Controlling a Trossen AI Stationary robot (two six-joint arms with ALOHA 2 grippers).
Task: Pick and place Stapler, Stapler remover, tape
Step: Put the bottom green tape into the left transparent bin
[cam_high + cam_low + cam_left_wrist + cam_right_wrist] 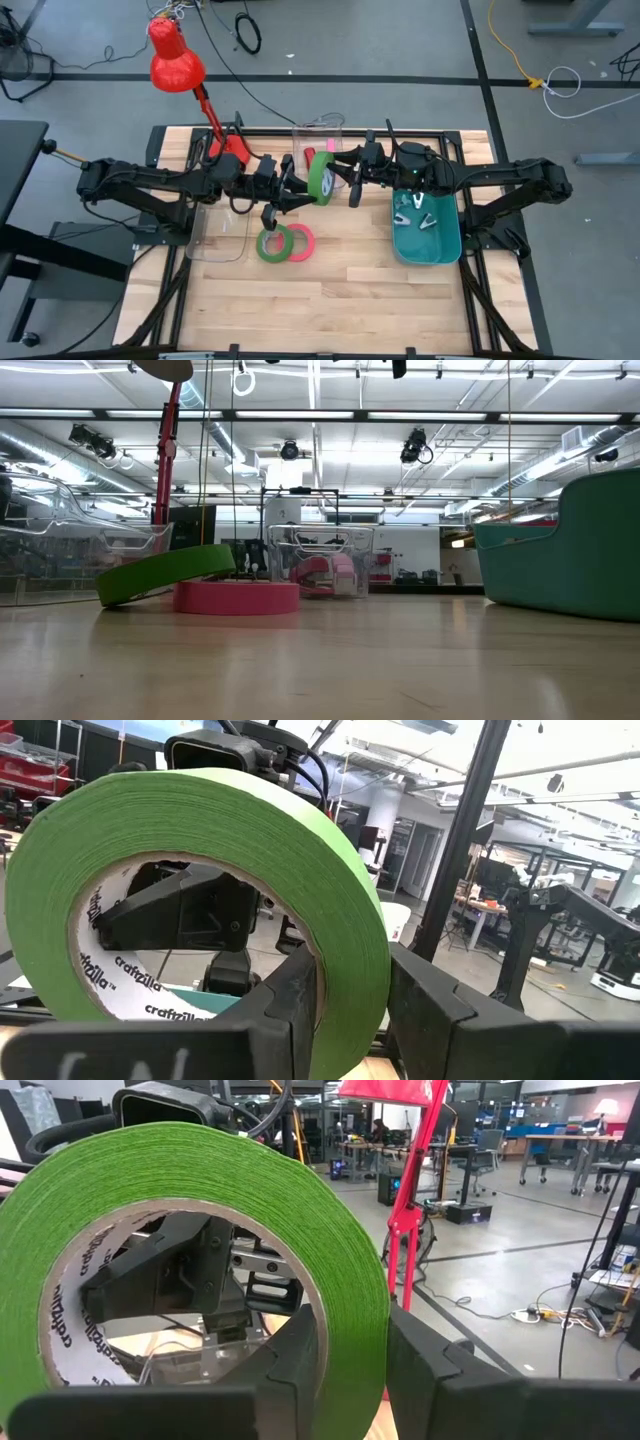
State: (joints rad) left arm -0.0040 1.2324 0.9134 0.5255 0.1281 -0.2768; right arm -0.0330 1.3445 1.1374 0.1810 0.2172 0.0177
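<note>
Green tape roll [200,860] fills both wrist views, held upright in mid-air above the table [330,300] between the arms. Left gripper [300,192] and right gripper [345,185] each pinch its band. Below lie another green roll [271,243] leaning on a pink roll [300,241].

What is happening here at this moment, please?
Both arms meet above the middle of the table and hold one green tape roll upright between them. The left gripper pinches its rim from one side, and the right gripper pinches it from the other, so it looks like a handover. Below, a second green roll leans on a pink-red roll lying on the wood. The teal bin at the right already holds small metal tools. A clear tray is on the left.
</note>
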